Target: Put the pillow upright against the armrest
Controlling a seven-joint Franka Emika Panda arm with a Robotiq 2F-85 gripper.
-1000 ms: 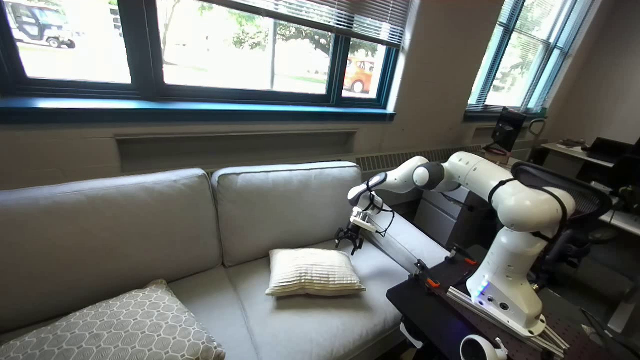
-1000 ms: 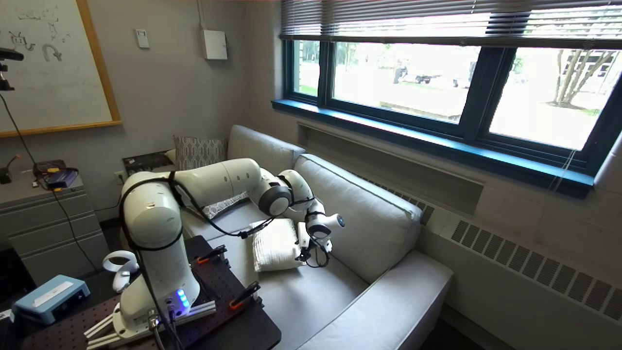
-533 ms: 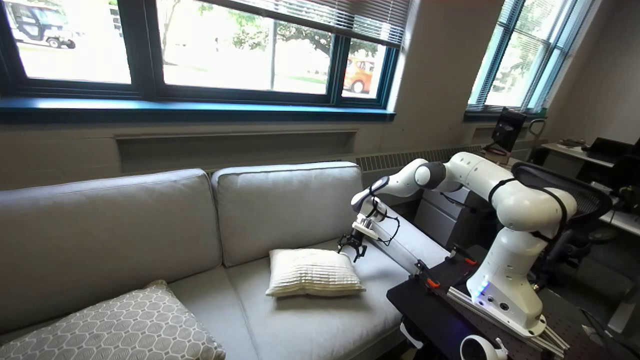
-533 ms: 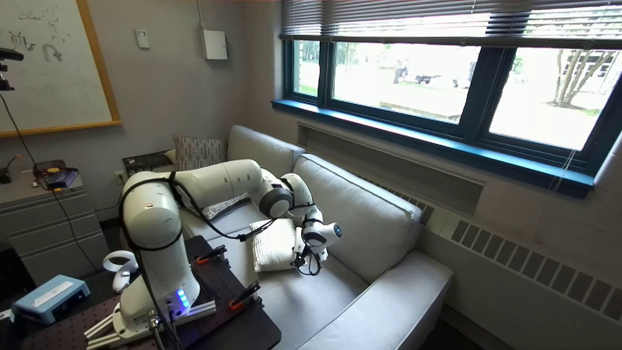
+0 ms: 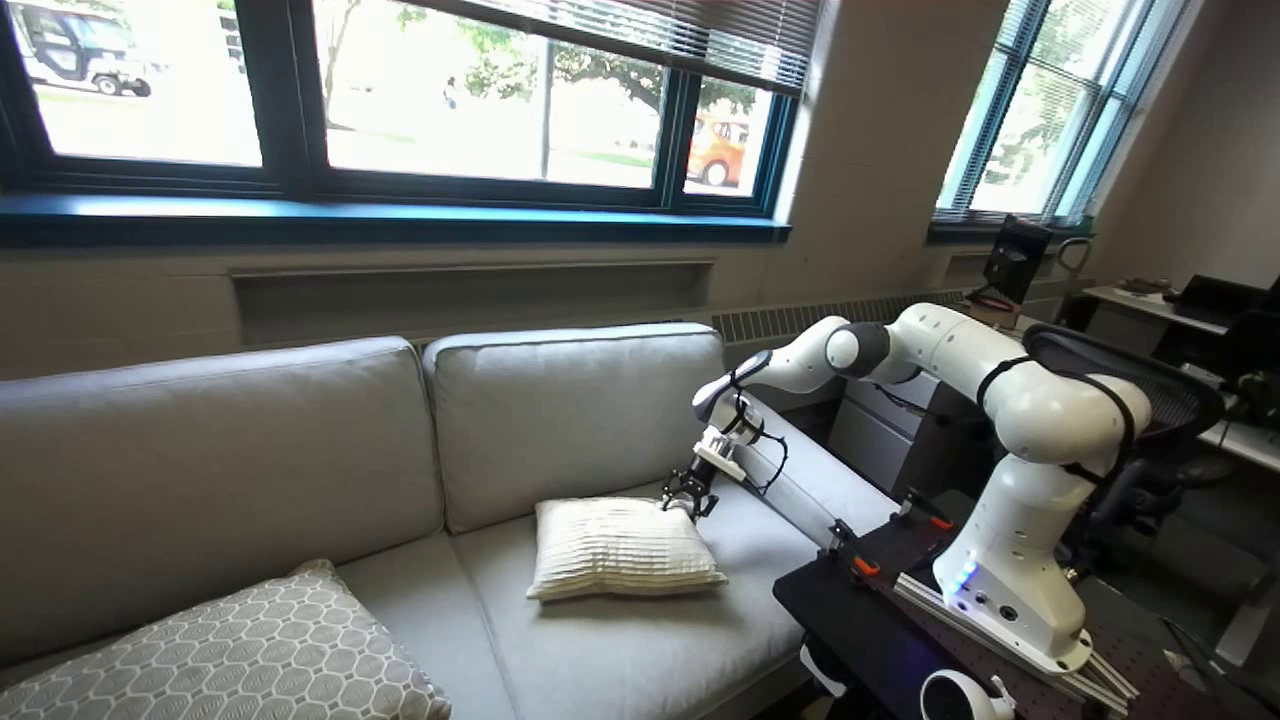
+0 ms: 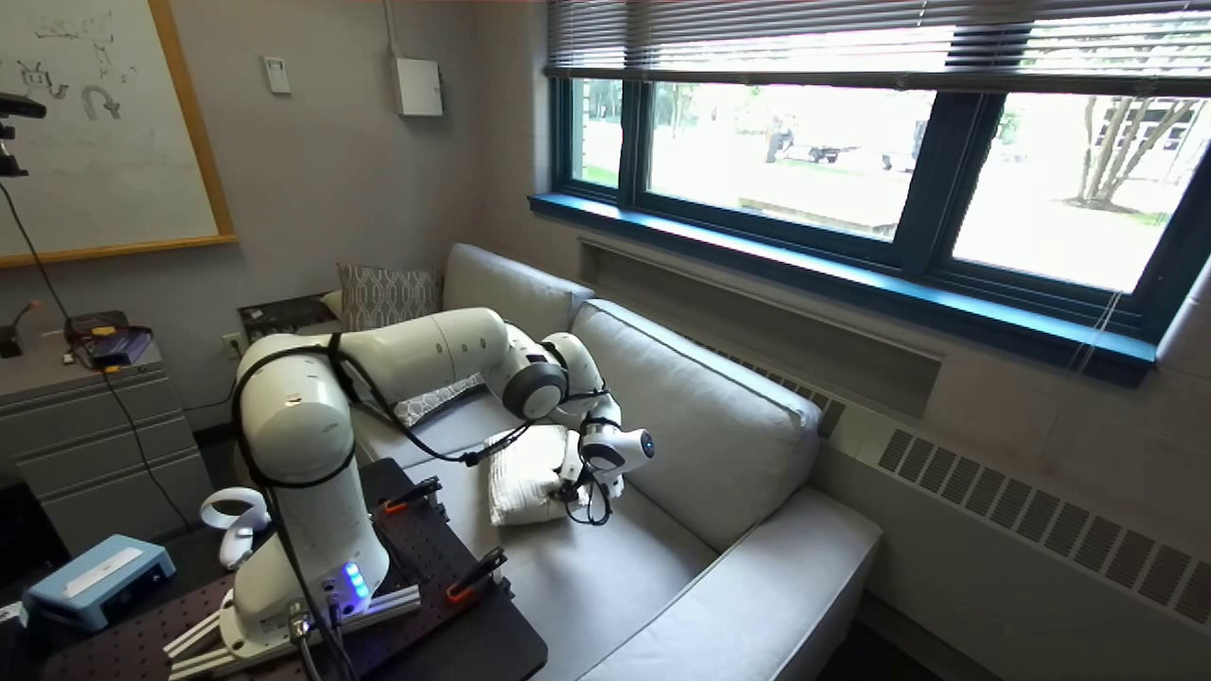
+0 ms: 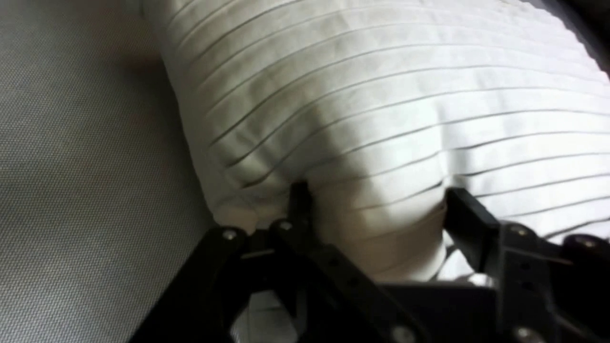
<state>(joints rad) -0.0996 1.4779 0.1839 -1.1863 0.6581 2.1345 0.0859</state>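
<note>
The cream-white pleated pillow [image 5: 615, 545] lies flat on the right seat cushion; it also shows in an exterior view [image 6: 520, 482], partly behind my arm. My gripper [image 5: 684, 510] is at the pillow's back corner nearest the armrest [image 5: 830, 475]. In the wrist view my gripper [image 7: 376, 193] has one finger on each side of that corner of the pillow [image 7: 381, 95]. Fabric bulges between the fingers and creases at both fingertips, as the jaws close on it. The armrest [image 6: 757, 586] stands apart from the pillow, with bare seat between them.
A grey patterned pillow [image 5: 230, 650] lies on the left seat, and a patterned pillow [image 6: 390, 298] stands at the sofa's far end. A tall back cushion [image 5: 575, 420] rises behind. The black robot table [image 6: 473, 643] with clamps [image 6: 478, 572] borders the seat front.
My gripper has moved down and away from the armrest onto the pillow's corner. The pillow has shifted slightly the same way, and its corner now sits between the fingers.
</note>
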